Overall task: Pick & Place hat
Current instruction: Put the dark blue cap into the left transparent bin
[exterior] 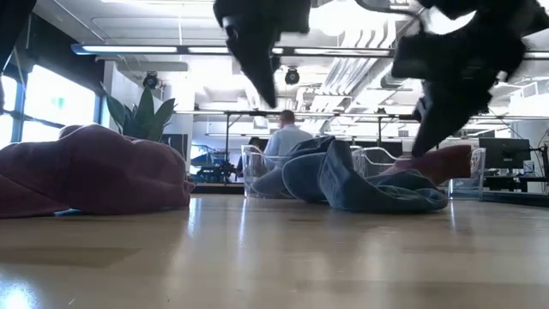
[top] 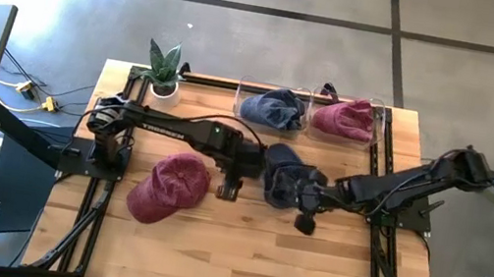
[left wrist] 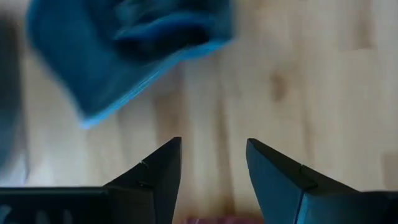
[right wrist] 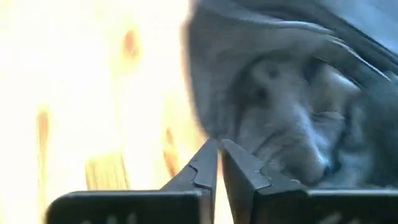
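A dark blue denim hat (top: 282, 179) lies crumpled on its brim near the table's middle, also seen in the low view (exterior: 360, 180). A red hat (top: 170, 186) rests flat on the table to its left. My left gripper (top: 227, 190) hangs open above bare wood between the two hats; its wrist view shows the blue hat (left wrist: 124, 50) just ahead of the open fingers (left wrist: 213, 142). My right gripper (top: 306, 218) is shut and hovers at the blue hat's near right side, with the hat (right wrist: 292, 106) beside the fingertips (right wrist: 219, 142). Both grippers are raised off the table in the low view.
Two clear bins stand at the far edge, one (top: 272, 108) holding a blue hat, the other (top: 344, 119) a red hat. A potted plant (top: 163, 71) sits at the far left corner. Bare wood lies toward the near edge (top: 238, 257). A person sits in the room behind (exterior: 285, 137).
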